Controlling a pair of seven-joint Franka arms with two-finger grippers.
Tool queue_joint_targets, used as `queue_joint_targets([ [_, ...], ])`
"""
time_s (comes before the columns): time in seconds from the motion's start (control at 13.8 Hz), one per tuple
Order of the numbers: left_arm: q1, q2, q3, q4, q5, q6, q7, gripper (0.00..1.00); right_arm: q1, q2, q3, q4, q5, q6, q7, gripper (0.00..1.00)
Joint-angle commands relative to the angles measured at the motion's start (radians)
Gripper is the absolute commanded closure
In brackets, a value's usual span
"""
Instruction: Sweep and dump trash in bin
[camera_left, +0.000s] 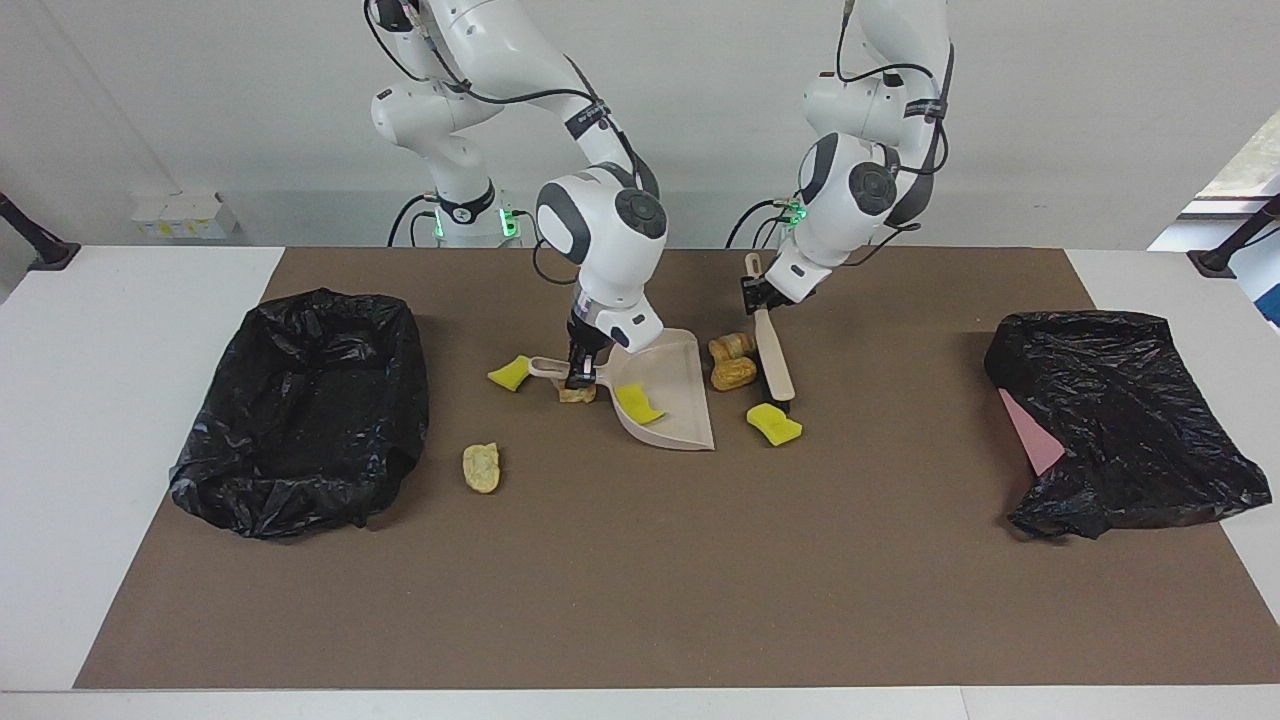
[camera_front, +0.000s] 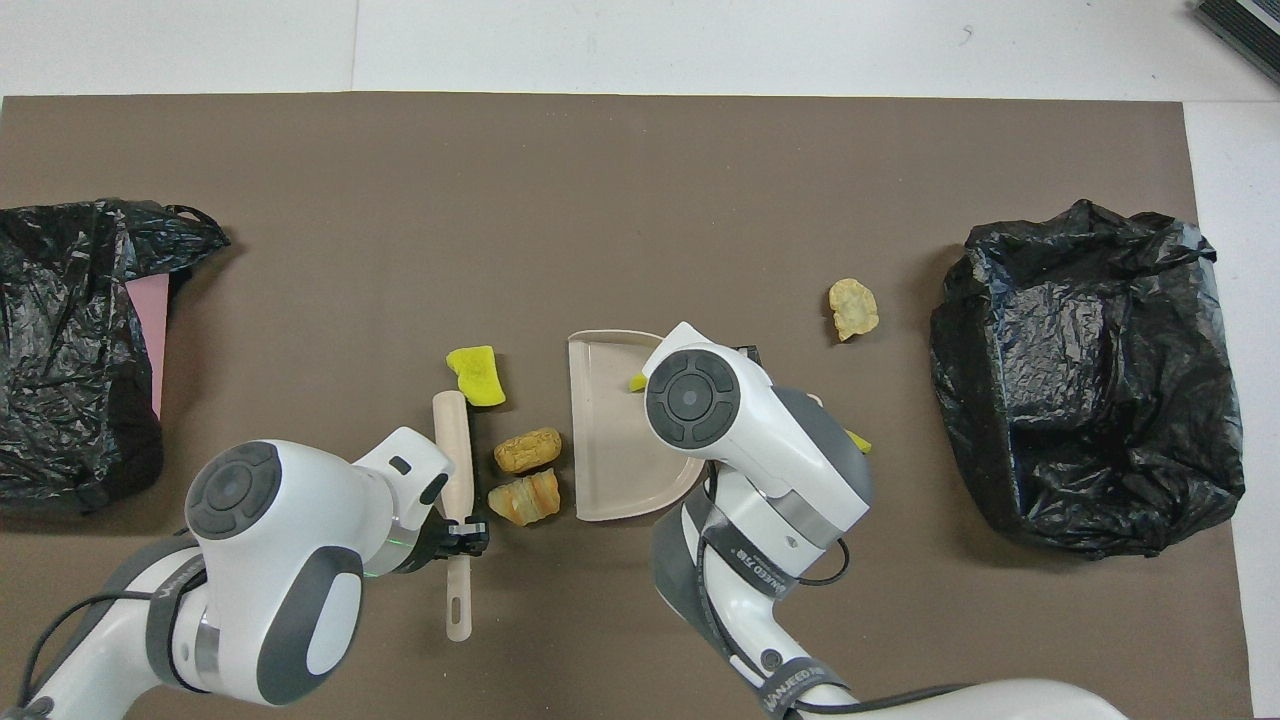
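Observation:
My right gripper (camera_left: 580, 374) is shut on the handle of the beige dustpan (camera_left: 685, 405) (camera_front: 600, 430), which rests on the mat with a yellow sponge piece (camera_left: 638, 403) in it. My left gripper (camera_left: 757, 290) (camera_front: 462, 527) is shut on the beige brush (camera_left: 776, 358) (camera_front: 456, 455), its bristles down beside another yellow sponge (camera_left: 773, 424) (camera_front: 477, 362). Two tan bread chunks (camera_left: 733, 360) (camera_front: 525, 472) lie between brush and dustpan. Other trash: a yellow sponge (camera_left: 511, 372) by the handle, a tan chunk (camera_left: 577, 394) under it, and a bread chunk (camera_left: 481, 467) (camera_front: 853, 308) toward the bin (camera_left: 230, 470) (camera_front: 965, 300).
The bin is lined with a black bag and stands at the right arm's end of the brown mat. A second crumpled black bag (camera_left: 1120, 420) (camera_front: 70, 340) with a pink sheet (camera_left: 1030, 430) lies at the left arm's end.

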Motion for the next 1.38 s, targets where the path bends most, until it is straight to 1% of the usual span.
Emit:
queue_joint_targets([
  [0.0,-0.066,0.05,0.014,0.063,-0.034,0.019,-0.006,1.0,0.036,-0.059,0.011,-0.073,-0.024,0.004,0.023,1.0],
  [0.14,-0.098,0.076,0.014,0.111,-0.053,0.016,0.004,1.0,0.038,-0.061,0.011,-0.08,-0.023,0.007,0.022,1.0],
  [0.22,-0.117,0.084,0.014,0.132,-0.081,0.016,0.007,1.0,0.039,-0.061,0.011,-0.078,-0.018,0.009,0.023,1.0],
  [0.36,-0.12,0.104,0.014,0.169,-0.158,0.002,0.043,1.0,0.039,-0.059,0.012,-0.075,-0.015,0.009,0.023,1.0],
  [0.43,-0.12,0.105,0.014,0.177,-0.178,0.0,0.053,1.0,0.039,-0.059,0.012,-0.073,-0.014,0.01,0.023,1.0],
  [0.58,-0.108,0.07,0.023,0.186,-0.178,-0.047,0.039,1.0,0.036,-0.058,0.011,-0.073,-0.011,0.009,0.036,1.0],
  [0.65,-0.102,0.05,0.029,0.201,-0.166,-0.096,0.037,1.0,0.035,-0.053,0.011,-0.069,-0.009,0.01,0.04,1.0],
  [0.72,-0.065,0.041,0.035,0.209,-0.147,-0.143,0.039,1.0,0.023,-0.044,0.011,-0.061,-0.007,0.018,0.045,1.0],
  [0.8,-0.016,0.035,0.032,0.229,-0.099,-0.179,0.05,1.0,0.012,-0.038,0.011,-0.058,-0.004,0.05,0.049,1.0],
  [0.87,0.016,0.038,0.034,0.253,-0.028,-0.226,0.053,1.0,0.0,-0.03,0.011,-0.052,0.006,0.05,0.057,1.0],
  [0.94,0.041,0.047,0.037,0.28,0.012,-0.265,0.056,1.0,-0.004,-0.03,0.009,-0.052,0.006,0.043,0.063,1.0],
  [1.09,0.087,0.055,0.037,0.283,0.052,-0.265,0.065,1.0,-0.007,-0.03,0.008,-0.049,0.006,0.03,0.085,1.0],
  [1.16,0.104,0.062,0.037,0.289,0.108,-0.257,0.086,1.0,-0.008,-0.028,0.008,-0.047,0.006,0.029,0.106,1.0],
  [1.23,0.128,0.096,0.037,0.313,0.155,-0.256,0.111,1.0,-0.011,-0.028,0.008,-0.047,0.006,0.024,0.121,1.0],
  [1.3,0.157,0.136,0.035,0.339,0.172,-0.256,0.135,1.0,-0.011,-0.028,0.008,-0.047,0.006,0.018,0.123,1.0],
])
